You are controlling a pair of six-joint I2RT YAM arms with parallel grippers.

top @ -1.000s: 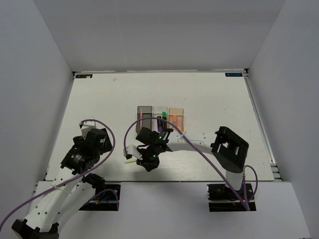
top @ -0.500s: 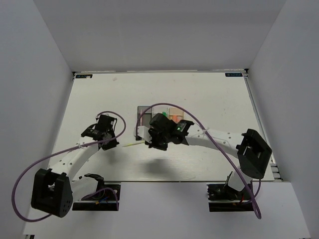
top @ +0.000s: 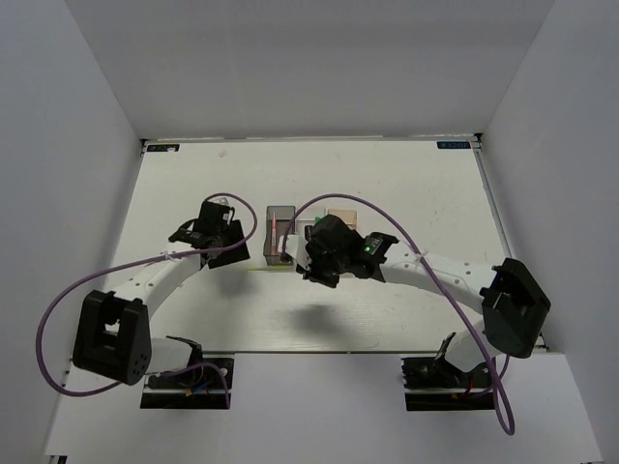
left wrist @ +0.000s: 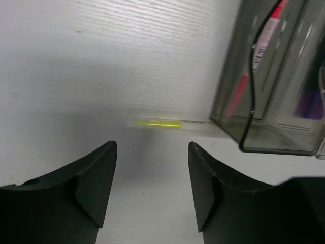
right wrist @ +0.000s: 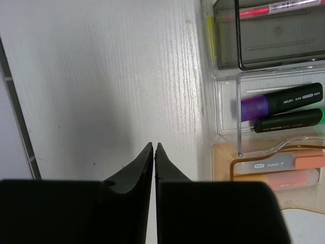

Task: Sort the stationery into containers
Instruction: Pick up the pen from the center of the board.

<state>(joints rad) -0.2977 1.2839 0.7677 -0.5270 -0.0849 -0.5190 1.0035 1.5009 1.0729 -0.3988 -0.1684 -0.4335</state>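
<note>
Nearly done: the pink pen (left wrist: 256,56) sat in the grey bin (left wrist: 264,133), highlighters (right wrist: 284,104) in the others. Only the yellow pen (left wrist: 155,123) lay on the counter (left wrist: 76,61) against that bin, before the open left jaws; the right jaws were closed, empty.

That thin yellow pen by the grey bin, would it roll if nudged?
The yellow pen looks slim and tube-like, so it probably rolls easily. It likely feels light and stiff. The grey bin beside it might stop it.

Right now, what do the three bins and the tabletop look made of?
Grey bin: smoky translucent glossy plastic, pen visible through. Clear bin: transparent plastic, shiny edges. Orange bin: tinted translucent plastic. Tabletop: probably white-painted or laminated wood, matte, faint grain lines.
</note>
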